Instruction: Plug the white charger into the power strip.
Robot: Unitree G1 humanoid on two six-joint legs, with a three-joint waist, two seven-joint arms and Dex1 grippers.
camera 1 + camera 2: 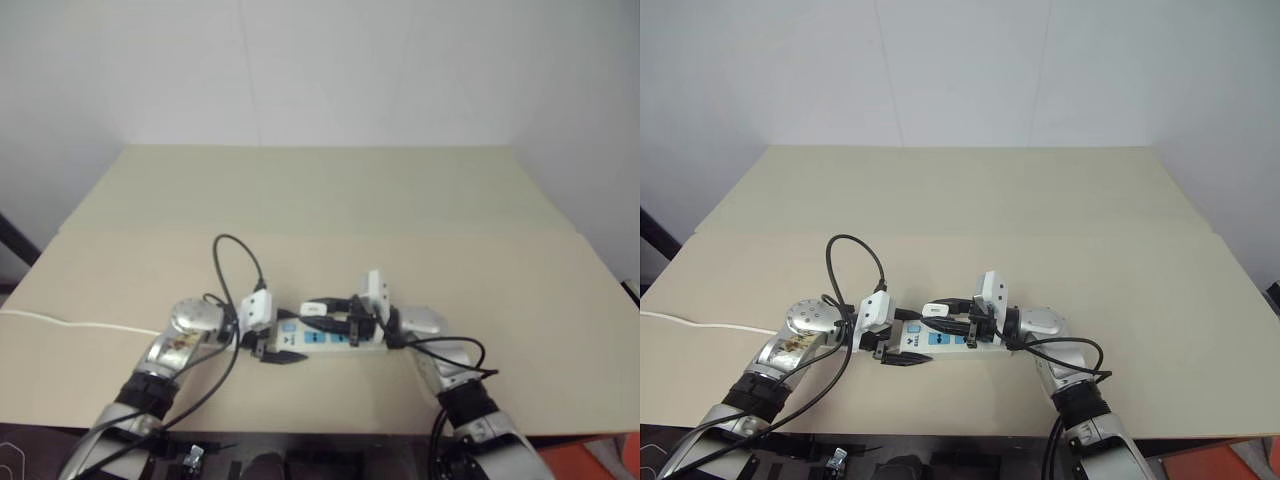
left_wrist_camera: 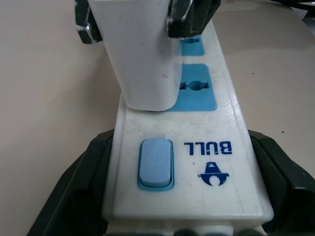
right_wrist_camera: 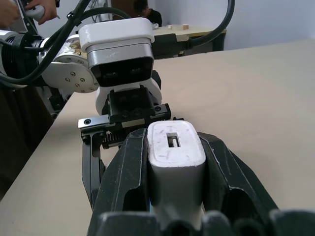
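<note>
Table: a broad, pale beige, matte tabletop. It carries the whole job near my front edge, so both my arms can meet over it.

Power strip: a long flat white plastic bar with blue socket faces and a pale blue rocker button, lying flat on the table, its length running from my left to my right. I judge it is pinned so that it cannot slide when the plug is pressed in.

Cord: a thin white cable trailing off over the table's left edge, well away from the sockets.

Left gripper: my two black fingers are clamped on the button end of the bar, one finger on each long side. This hand acts as the vice.

Right gripper: my black fingers are closed on the charger's two flanks, reaching in from my right, roughly level over the strip. That leaves the charger's underside free to meet a socket.

White charger: a small white glossy boxy adapter, held above the socket nearest the button. Its lower edge hangs at the socket's near border; I cannot tell whether the pins have entered.

Stage, as I judge it: aligning, with pressing down to follow.

Risk: a tilted charger would miss the slots.
</note>
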